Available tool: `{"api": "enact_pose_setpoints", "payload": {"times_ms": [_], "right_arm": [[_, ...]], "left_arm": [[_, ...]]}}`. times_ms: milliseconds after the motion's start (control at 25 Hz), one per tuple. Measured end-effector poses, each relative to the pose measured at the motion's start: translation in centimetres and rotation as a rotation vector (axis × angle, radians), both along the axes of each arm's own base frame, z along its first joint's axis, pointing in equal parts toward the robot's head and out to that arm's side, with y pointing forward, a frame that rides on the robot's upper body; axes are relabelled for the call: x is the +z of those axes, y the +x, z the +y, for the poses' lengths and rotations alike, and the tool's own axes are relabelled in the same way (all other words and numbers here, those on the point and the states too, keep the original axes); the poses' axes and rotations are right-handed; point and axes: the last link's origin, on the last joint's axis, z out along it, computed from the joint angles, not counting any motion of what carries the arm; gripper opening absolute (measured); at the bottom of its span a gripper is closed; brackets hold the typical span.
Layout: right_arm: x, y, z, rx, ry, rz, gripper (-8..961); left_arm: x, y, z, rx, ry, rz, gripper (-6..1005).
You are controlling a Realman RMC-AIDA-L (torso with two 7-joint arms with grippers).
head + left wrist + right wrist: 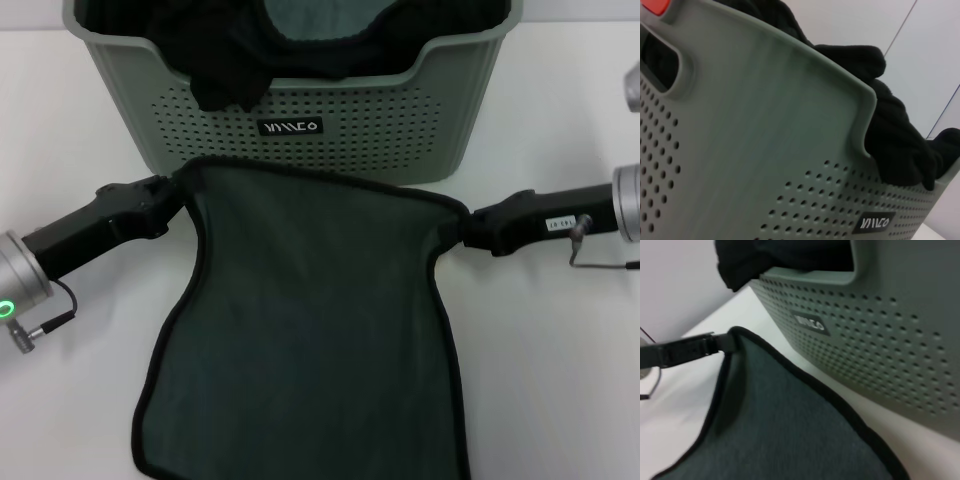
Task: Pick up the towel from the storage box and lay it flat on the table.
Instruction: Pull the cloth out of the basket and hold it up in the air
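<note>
The towel (320,330) is dark green with black trim, spread dark face up in front of the storage box (300,110). It also shows in the right wrist view (780,430). Its lower part lies on the white table (80,400). My left gripper (182,190) is shut on the towel's far left corner. My right gripper (466,224) is shut on its far right corner. The top edge is stretched between them just before the box's front wall. The right wrist view shows the left gripper (715,342) pinching that corner.
A black cloth (230,50) hangs over the box's dipped front rim, also in the left wrist view (890,140). A lighter teal cloth (320,20) lies deeper inside. The box wall (765,125) stands close to the left wrist.
</note>
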Motion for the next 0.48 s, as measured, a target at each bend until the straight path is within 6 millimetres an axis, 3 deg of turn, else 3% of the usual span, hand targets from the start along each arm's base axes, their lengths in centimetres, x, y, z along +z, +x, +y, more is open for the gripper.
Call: {"api": "enact_pose_setpoints", "payload": {"times_ms": [480], "right_arm": [[-0.6, -2.9, 2.6, 0.074, -0.033, -0.187, 12]], "left_arm": [[-0.6, -0.8, 0.4, 0.069, 0.012, 0.037, 15]]}}
